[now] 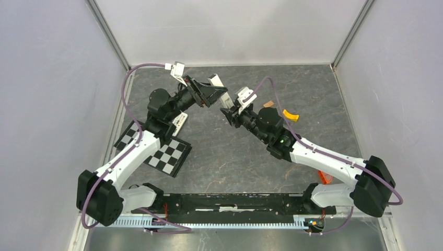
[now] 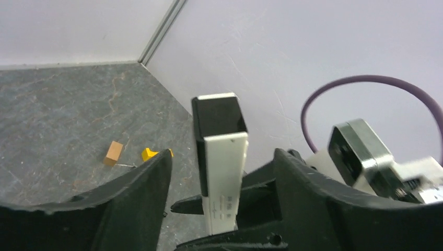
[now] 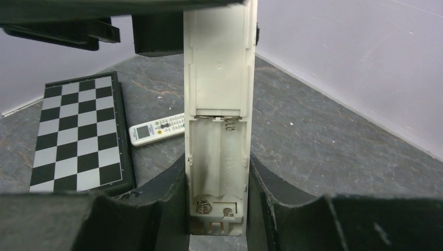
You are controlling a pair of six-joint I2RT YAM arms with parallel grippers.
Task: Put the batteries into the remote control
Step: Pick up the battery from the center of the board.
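Right claw (image 3: 217, 175) grips the remote control (image 3: 219, 68), its empty battery bay (image 3: 215, 157) exposed (springs (image 3: 229, 124) visible); left claw (image 2: 222, 157) stands open, flanking it without contact.

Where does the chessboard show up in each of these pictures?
Top external: the chessboard lies left of centre.
Left wrist: not in this picture.
Right wrist: the chessboard fills the left side.
Shared landmark: the held white remote control, which shows in all three views.
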